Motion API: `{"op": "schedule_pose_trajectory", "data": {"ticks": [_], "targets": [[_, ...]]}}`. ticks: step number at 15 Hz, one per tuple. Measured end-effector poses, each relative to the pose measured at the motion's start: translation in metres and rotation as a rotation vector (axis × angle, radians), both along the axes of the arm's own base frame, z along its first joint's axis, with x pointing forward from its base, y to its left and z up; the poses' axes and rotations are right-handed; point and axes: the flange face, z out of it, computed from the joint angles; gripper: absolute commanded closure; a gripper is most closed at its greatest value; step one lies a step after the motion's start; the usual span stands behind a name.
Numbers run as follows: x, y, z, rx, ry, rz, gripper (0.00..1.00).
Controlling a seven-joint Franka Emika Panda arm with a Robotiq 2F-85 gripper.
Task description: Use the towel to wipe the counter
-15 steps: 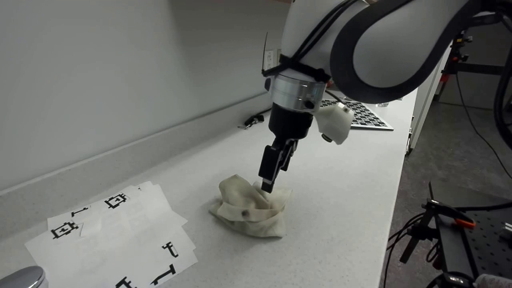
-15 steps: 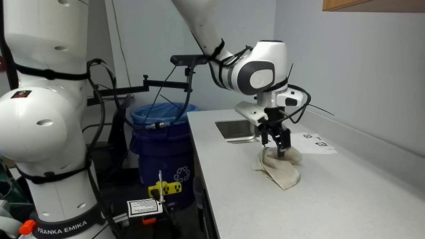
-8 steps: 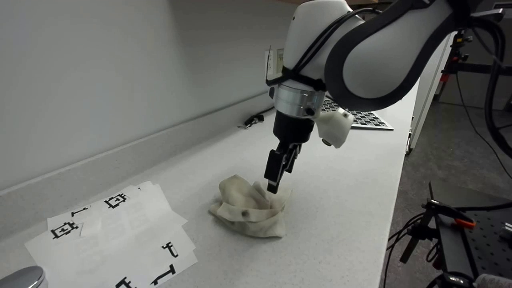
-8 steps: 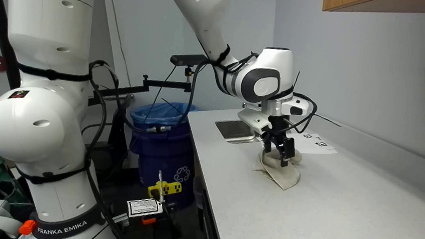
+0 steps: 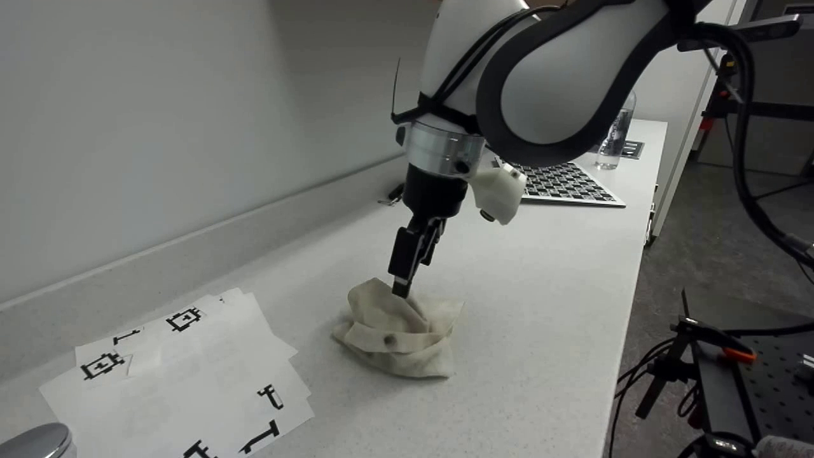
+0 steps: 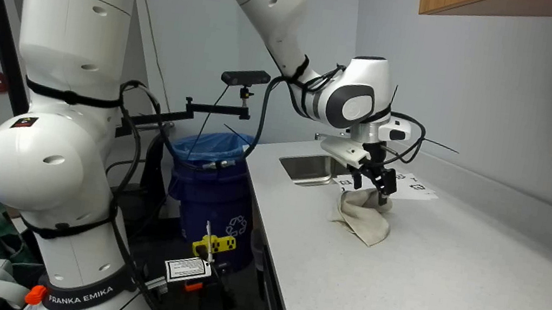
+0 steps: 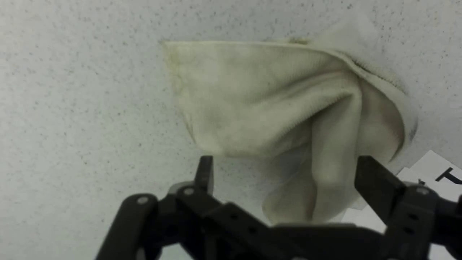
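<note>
The cream-beige towel [image 5: 397, 346] lies crumpled on the white-grey counter [image 5: 528, 318], its folds raised toward the wall side. My gripper [image 6: 370, 193] hangs just above the towel in both exterior views, pointing down at a slight tilt. In the wrist view the jaws stand wide apart and the gripper [image 7: 285, 159] is open. A raised fold of the towel [image 7: 335, 144] and some bare counter [image 7: 234, 177] show between the fingers, and nothing is gripped. Whether a fingertip touches the cloth I cannot tell.
White sheets with black marks [image 5: 191, 381] lie beside the towel. A metal sink [image 6: 309, 170] is set into the counter. Farther along are a checkered board [image 5: 566, 184], a bottle [image 5: 613, 143] and a small dark object [image 5: 394, 194]. A backsplash [image 5: 210, 238] runs along the wall.
My gripper dipped slightly, then shifted toward the wall and rose a little, passing over the towel's raised folds. The towel has not moved, and the jaws show no grip.
</note>
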Motion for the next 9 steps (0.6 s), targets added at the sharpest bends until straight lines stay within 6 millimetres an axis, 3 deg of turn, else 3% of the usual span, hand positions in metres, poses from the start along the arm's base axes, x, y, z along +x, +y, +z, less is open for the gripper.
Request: {"op": "schedule_pose_trajectory", "data": {"ticks": [8, 9], "targets": [[0.032, 0.036, -0.012, 0.097, -0.012, 0.089, 0.0], [0.034, 0.039, -0.015, 0.108, -0.009, 0.093, 0.09]]}}
